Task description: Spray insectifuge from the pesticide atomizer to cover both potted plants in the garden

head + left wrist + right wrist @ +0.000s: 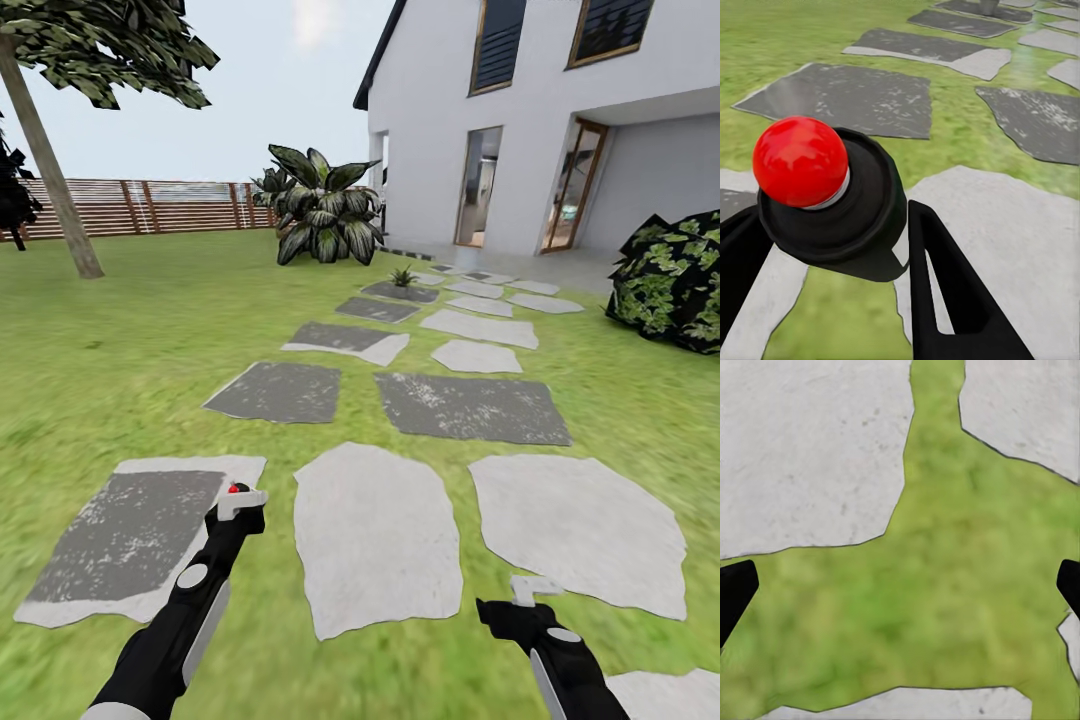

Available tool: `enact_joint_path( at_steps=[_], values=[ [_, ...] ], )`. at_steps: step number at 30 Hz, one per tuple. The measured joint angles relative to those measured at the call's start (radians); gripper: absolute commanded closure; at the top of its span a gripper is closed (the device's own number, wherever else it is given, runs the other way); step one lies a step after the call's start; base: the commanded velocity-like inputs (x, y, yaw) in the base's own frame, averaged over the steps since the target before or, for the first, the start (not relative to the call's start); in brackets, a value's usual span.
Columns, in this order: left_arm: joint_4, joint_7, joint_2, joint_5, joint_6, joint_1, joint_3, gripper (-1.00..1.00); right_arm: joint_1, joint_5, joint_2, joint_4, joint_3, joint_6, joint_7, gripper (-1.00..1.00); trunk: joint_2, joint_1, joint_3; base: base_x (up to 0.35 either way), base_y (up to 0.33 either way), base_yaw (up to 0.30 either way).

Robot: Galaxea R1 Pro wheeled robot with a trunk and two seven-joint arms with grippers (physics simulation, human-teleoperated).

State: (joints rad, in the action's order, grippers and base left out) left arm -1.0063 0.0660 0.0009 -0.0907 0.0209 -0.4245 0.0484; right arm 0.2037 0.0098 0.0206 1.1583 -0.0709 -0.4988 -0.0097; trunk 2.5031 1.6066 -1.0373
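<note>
**Q:** Where the left gripper [832, 247] appears in the left wrist view, what does it hold?

**A:** Its two black fingers [952, 292] are clamped on the pesticide atomizer [844, 206], a black cylinder topped by a red ball. In the head view the same gripper [238, 508] stands at the far right corner of a dark grey stepping stone [130, 535], with the atomizer's red dot [234, 489] showing at its tip.

**Q:** And the right gripper?

**A:** In the head view the right gripper [530, 592] hangs over the lawn [130, 350] beside a pale stepping stone [575, 525]. In the right wrist view its black fingertips [735, 592] sit at opposite edges of the frame, spread wide apart with nothing between them but grass and pale slabs.

**Q:** What lies beyond the grippers?

**A:** A path of grey stepping stones, some pale and some dark, runs from the grippers toward the white house [530, 110]. One small potted plant [403, 277] stands on a dark stone far along that path, near the house. Left of the house grows a large broad-leaved shrub [322, 210]; behind it runs a brown slatted fence [150, 205]. A leaning tree trunk [55, 180] rises from the lawn further left of the shrub, and a dark leafy bush [670, 280] sits to the right of the path.
</note>
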Motion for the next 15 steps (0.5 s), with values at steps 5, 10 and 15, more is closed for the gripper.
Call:
enact_joint_path(
  at_steps=[5, 10, 15],
  values=[
    [0.0, 0.0, 0.0, 0.0, 0.0, 0.0, -0.001, 1.0, 0.0, 0.0, -0.001, 0.0, 0.0, 0.0, 0.0, -1.0, 0.0, 0.0, 0.0, 0.311, 0.077, 0.0],
    [0.0, 0.0, 0.0, 0.0, -0.001, 0.0, -0.002, 1.0, 0.0, 0.0, -0.001, 0.0, 0.0, 0.0, 0.0, -1.0, 0.0, 0.0, 0.0, 0.331, 0.085, 0.0],
    [0.0, 0.0, 0.0, 0.0, -0.018, 0.0, -0.002, 1.0, 0.0, 0.0, -0.001, 0.001, -0.001, 0.0, -0.001, -1.0, 0.001, -0.001, 0.001, 0.333, 0.089, 0.0]
  ],
)
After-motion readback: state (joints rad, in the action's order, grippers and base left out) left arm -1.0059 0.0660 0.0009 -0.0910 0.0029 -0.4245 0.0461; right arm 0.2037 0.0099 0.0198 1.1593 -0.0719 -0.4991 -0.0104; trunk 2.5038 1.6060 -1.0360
